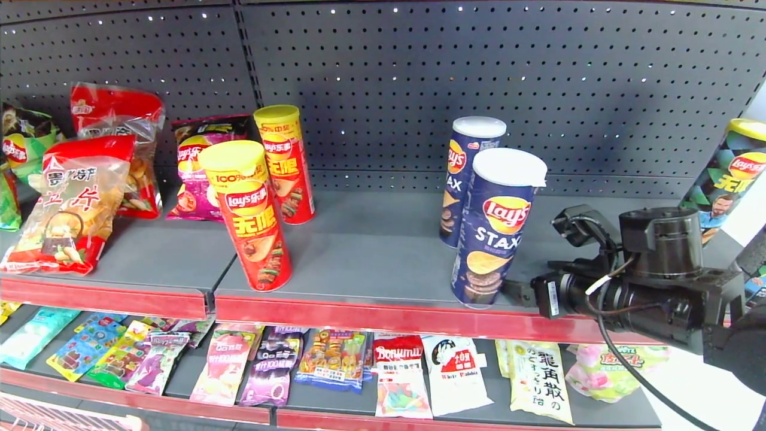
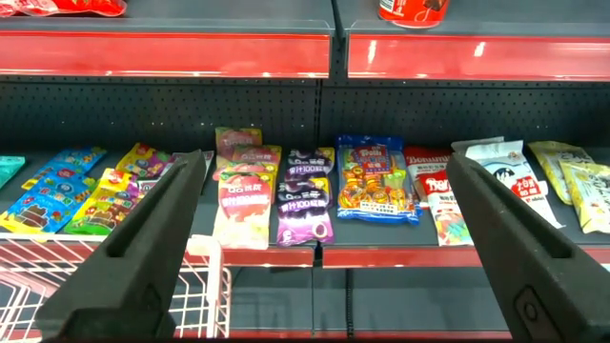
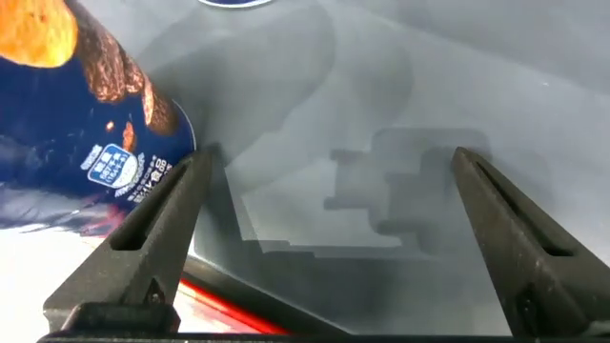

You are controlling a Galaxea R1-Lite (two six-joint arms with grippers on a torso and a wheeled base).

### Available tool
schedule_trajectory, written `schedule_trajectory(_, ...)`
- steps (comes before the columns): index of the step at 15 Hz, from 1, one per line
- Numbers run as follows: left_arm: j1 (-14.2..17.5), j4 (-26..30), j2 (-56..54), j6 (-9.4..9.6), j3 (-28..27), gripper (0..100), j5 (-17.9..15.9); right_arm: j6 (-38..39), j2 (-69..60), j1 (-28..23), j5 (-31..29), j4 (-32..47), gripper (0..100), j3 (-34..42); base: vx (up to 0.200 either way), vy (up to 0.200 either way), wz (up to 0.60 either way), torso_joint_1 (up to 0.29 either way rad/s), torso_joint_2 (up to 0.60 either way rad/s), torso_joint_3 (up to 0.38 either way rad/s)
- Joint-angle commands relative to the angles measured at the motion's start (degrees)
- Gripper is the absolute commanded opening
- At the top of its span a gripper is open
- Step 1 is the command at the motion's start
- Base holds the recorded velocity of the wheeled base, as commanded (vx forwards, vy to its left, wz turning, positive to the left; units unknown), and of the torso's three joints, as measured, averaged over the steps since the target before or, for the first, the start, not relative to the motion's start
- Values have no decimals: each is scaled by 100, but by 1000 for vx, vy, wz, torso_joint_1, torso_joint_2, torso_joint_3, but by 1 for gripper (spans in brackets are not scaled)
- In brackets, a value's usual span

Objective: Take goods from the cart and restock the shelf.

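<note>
The front blue chip can stood upright at the shelf front edge. The right tool, jaws wide and empty, sat just right of the can's base, the nearer arm. The left tool, also wide, sat lower than the can.

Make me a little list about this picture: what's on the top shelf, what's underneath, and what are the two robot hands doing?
top shelf: five cans and some crisp bags
red cans: front red can and back red can, both standing
blue cans: front blue can near the edge, back blue can behind it
lower shelf: sweet packets lying in a row
right gripper: open, empty, beside the front blue can's bottom
left gripper: open, empty, facing the lower shelf
cart: wire edge near the left gripper
</note>
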Motion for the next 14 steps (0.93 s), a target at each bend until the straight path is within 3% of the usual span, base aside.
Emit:
schedule_trajectory(1, -1, 2, 13, -2, 1, 100, 0, -2, 23, 95, 1, 4, 100, -40, 0, 0, 0, 0, 0, 0)
schedule_trajectory(14, -1, 2, 13, -2, 1, 100, 0, -2, -91, 218, -69, 4, 100, 39, 0, 0, 0, 0, 0, 0)
